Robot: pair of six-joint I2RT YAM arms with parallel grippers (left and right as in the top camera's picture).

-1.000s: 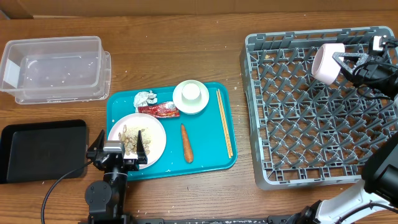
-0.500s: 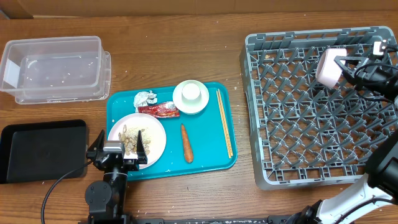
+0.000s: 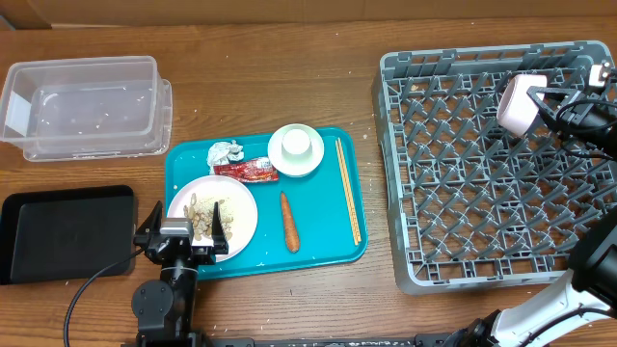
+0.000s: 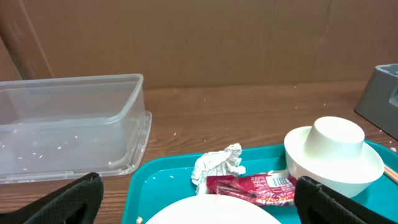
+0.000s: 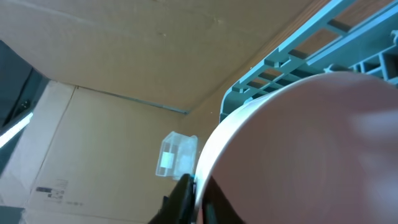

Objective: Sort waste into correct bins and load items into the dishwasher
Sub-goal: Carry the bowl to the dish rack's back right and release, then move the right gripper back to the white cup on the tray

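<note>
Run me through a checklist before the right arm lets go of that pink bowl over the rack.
1. Right gripper shut on the pale pink bowl at its rim: ok.
2. Bowl above the dish rack, inside its walls: ok.
3. Bowl seated in the rack rather than hanging above it: cannot tell.
4. Rack floor around the bowl free of other dishes: ok.
5. Left gripper open, far from the rack, by the plate: ok.

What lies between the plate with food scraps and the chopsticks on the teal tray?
An orange carrot, lying lengthwise between the plate and the chopsticks. The overhead view shows it.
</note>
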